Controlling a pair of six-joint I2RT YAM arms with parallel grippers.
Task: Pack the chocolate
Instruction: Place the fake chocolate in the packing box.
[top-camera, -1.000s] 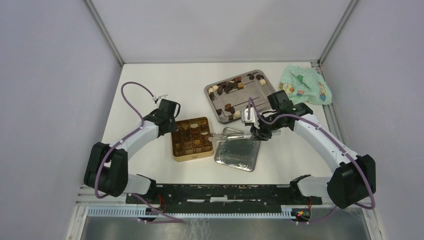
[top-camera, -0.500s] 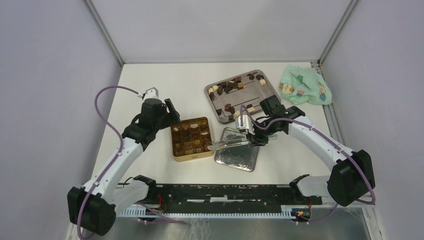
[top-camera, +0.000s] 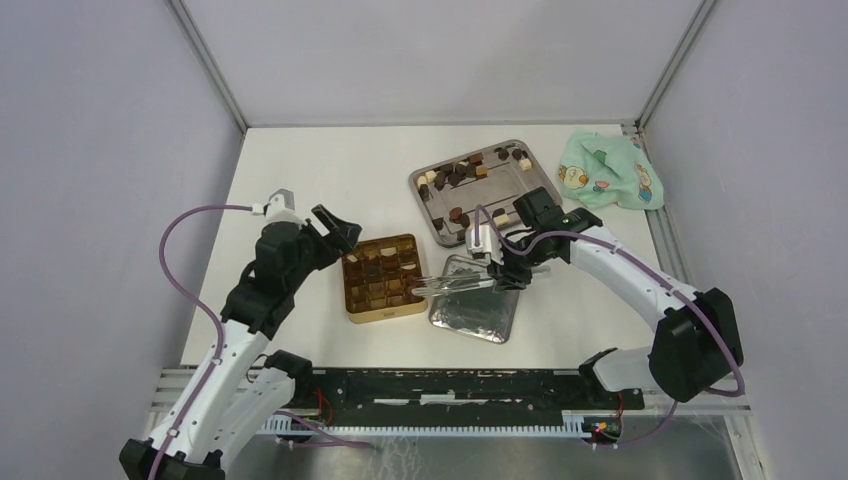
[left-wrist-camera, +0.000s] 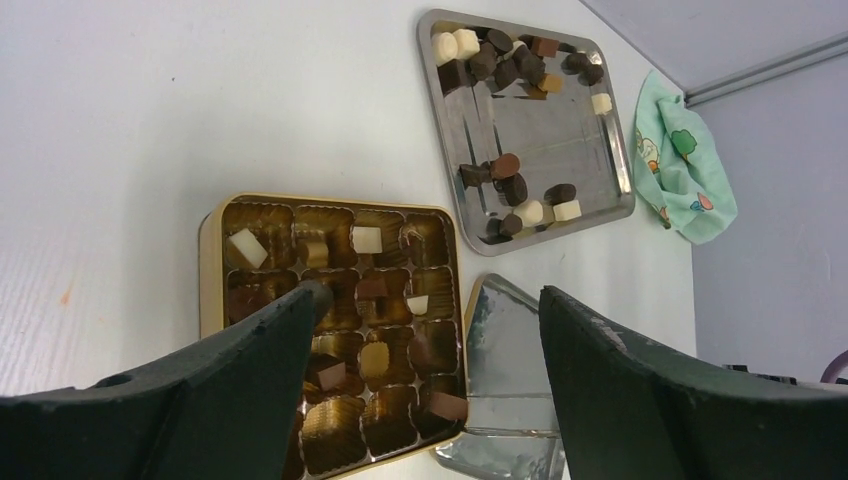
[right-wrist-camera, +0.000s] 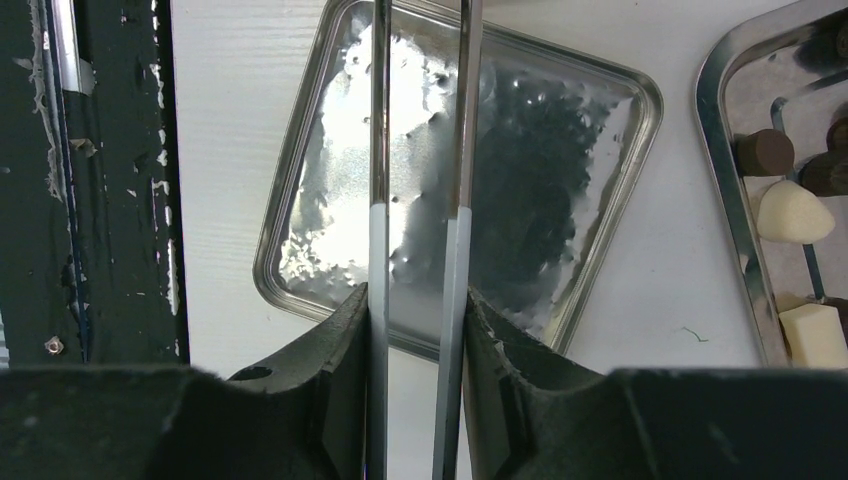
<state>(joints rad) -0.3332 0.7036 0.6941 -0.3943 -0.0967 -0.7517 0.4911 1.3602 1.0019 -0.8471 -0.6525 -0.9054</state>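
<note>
White bench (top-camera: 300, 170): left end effector (top-camera: 332, 226), released, has lifted beside the gold tin (top-camera: 383, 277). Right end effector (top-camera: 497, 262), clenched on tongs (top-camera: 450, 283), has barely moved. Chocolate (top-camera: 455, 175) is split between the tin and the back-centre tray (top-camera: 505, 188); I judge packing unfinished.

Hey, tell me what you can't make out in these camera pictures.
Tongs tips: cut off by the top edge, right wrist view; too small in the top view.
Gold tin: lower-left cells hidden by the left pincer, left wrist view.
Tray: mostly cut off by the right edge, right wrist view.
</note>
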